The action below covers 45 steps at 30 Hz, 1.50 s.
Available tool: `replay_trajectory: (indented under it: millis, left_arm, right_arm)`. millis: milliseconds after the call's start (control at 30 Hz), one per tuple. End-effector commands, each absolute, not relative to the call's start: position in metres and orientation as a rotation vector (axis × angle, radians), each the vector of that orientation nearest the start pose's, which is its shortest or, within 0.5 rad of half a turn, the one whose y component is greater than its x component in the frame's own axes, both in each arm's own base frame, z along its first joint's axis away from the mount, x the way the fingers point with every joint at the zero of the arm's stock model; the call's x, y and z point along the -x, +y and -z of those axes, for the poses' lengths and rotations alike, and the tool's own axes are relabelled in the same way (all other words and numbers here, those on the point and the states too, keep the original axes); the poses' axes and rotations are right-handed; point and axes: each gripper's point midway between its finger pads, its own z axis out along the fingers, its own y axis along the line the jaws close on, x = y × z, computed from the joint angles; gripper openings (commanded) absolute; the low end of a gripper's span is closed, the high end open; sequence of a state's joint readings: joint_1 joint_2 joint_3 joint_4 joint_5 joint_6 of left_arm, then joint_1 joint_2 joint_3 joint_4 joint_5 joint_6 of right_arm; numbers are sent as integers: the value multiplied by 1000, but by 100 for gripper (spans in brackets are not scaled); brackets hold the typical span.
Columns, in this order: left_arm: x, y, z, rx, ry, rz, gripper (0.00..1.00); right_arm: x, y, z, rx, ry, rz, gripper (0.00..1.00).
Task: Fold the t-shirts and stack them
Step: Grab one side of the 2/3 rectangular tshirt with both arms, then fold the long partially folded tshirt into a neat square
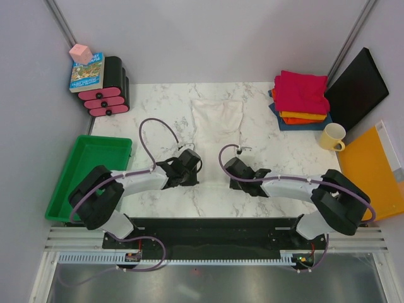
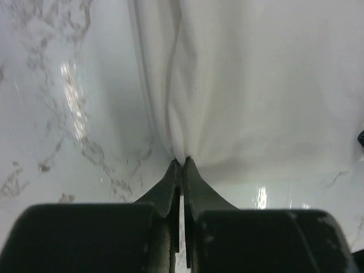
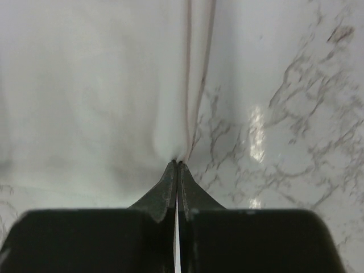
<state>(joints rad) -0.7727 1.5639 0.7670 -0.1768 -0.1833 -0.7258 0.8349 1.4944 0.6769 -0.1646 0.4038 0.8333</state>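
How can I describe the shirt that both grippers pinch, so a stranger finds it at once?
Start at the marble table; in its middle lies the off-white shirt. The left gripper and the right gripper, both shut, pinch its near edge. Unlike the bright folded stack at the far right corner, it is pale and lies alone.

overhead from behind, looking down on the white marble table [image 1: 208, 196]; wrist views low, close, facing forward; shared by all: the wrinkled off-white cloth shirt [image 1: 218, 118].
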Motion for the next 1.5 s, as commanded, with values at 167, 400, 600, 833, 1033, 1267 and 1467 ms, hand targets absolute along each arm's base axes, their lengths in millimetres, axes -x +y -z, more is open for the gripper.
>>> replay_trajectory:
  millis: [167,400,600,833,1033,1267,1467]
  left_arm:
    - [-153,-213,-3,49,2694,347,2]
    - [-125,-207,-8,102,2700,373,2]
    - [-133,-215,-53,53,2574,401,2]
    - [-160,-227,-123,15,2357,463,2]
    - [-188,-223,-166,17,2195,397,2]
    - [-230,-236,-193,-30,2119,314,2]
    - [-280,-231,-201,-15,2090,264,2]
  right_arm:
    - [-141,197,14,-119,2629,-153,0]
    - [-111,191,12,-125,2603,-142,0]
    - [-127,203,-45,-88,2414,-169,0]
    - [-156,212,-112,-54,2218,-174,0]
    - [-188,216,-148,-62,2117,-103,0]
    - [-254,221,-180,-103,2060,-86,0]
    - [-318,218,-196,-120,2028,1,0]
